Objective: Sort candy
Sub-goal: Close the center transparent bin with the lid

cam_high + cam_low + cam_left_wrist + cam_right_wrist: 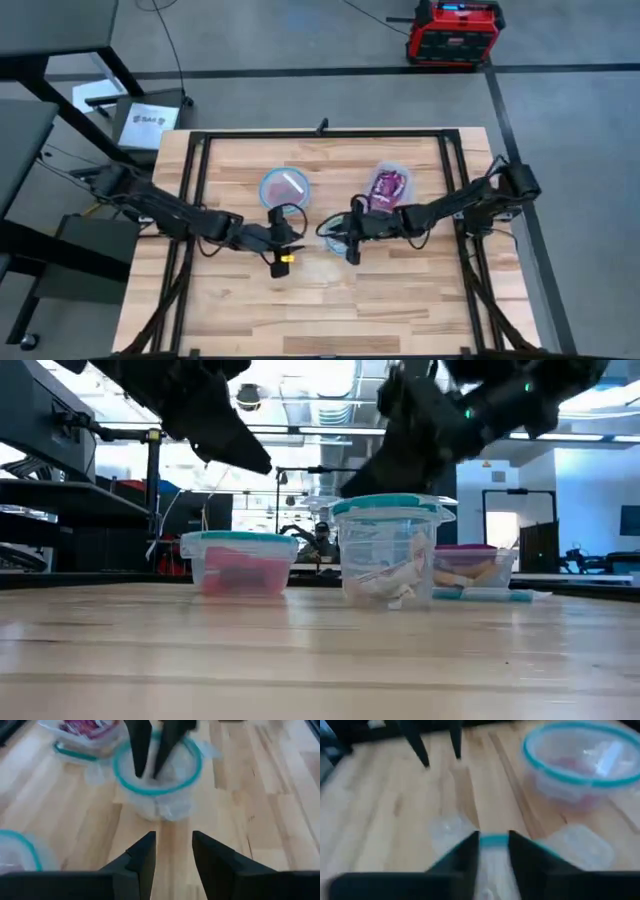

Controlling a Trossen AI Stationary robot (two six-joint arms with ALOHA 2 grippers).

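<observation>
Item: wooden table (400, 300), with three clear, teal-rimmed tubs grouped at its middle.

- Left tub (286, 187), round: red sweets (243, 574) are held inside.
- Middle tub (386, 550), round: pale stick sweets (390, 585) are seen at its bottom.
- Far right tub (389, 184), rectangular: purple packets (388, 186) are piled in it.

Left gripper (173, 857): held above bare wood, just left of the middle tub. Its fingers are parted by a narrow gap and nothing is seen between them. An orange speck (286, 259) is visible at its tip from above; whether this is a sweet cannot be told.

Right gripper (493, 849): poised over the rim of the middle tub, fingers slightly apart, nothing visibly pinched.

Step in hand, as judged: a stick is to be dropped into, or taken from, the middle tub. The fingers are best kept centred inside the rim, the light tub is not to be nudged, and the other arm should be given room.
</observation>
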